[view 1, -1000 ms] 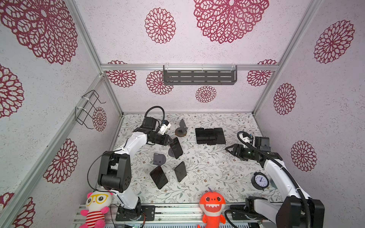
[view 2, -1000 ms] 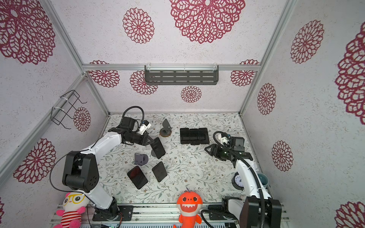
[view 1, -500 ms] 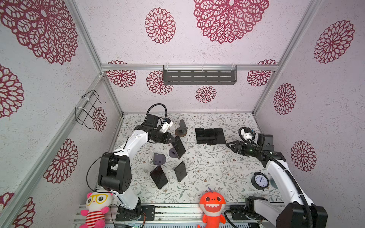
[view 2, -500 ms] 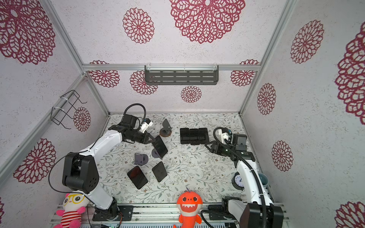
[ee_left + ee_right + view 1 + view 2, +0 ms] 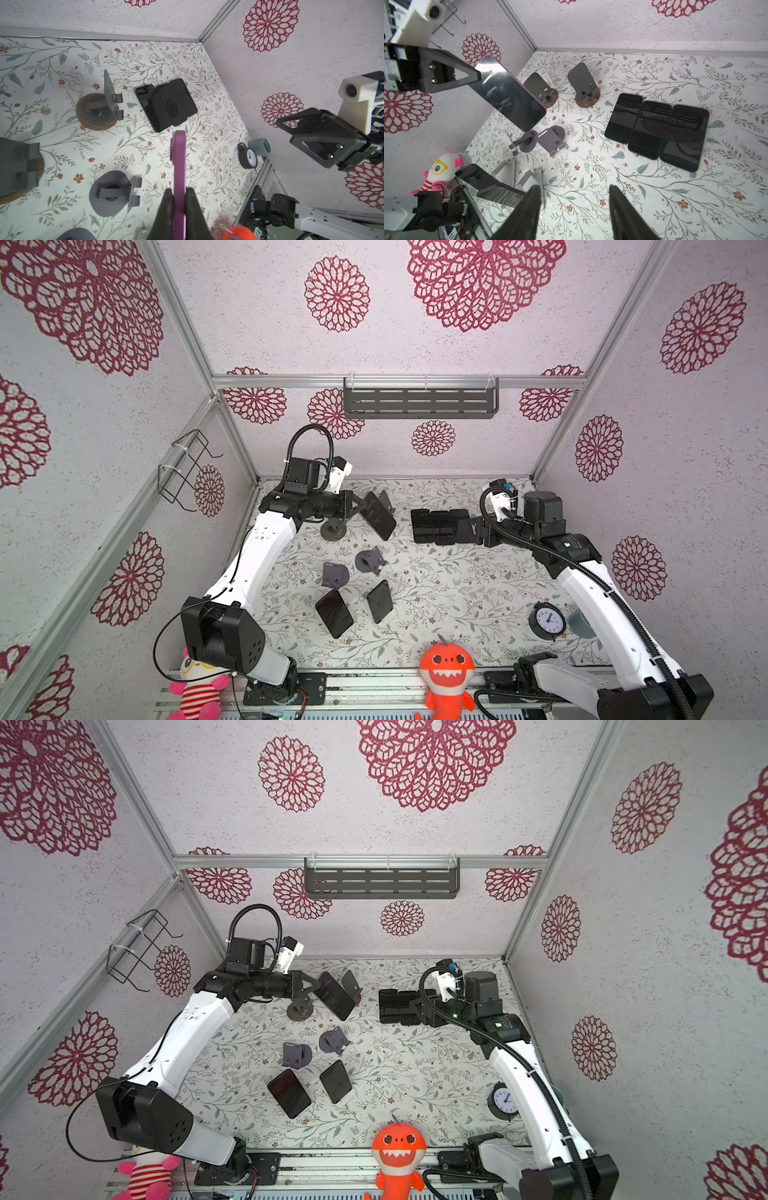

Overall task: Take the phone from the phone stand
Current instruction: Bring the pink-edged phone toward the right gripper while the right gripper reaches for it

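Fingers (image 5: 164, 212) of the left gripper (image 5: 179, 190) pinch the phone (image 5: 177, 162) edge-on. In a top view it hangs at twelve o'clock of the stand (image 5: 368, 562) — lifted clear within the last second, so removal looks done. Right gripper (image 5: 574, 199) — spread, empty.

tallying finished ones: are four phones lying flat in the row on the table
No, the right wrist view shows only three phones lying flat side by side in that row.

The slim phone with purple rim and dark glass screen (image 5: 376, 516) hangs in the air, tilted, not touching the grey round-based phone stand (image 5: 369, 562) near it.
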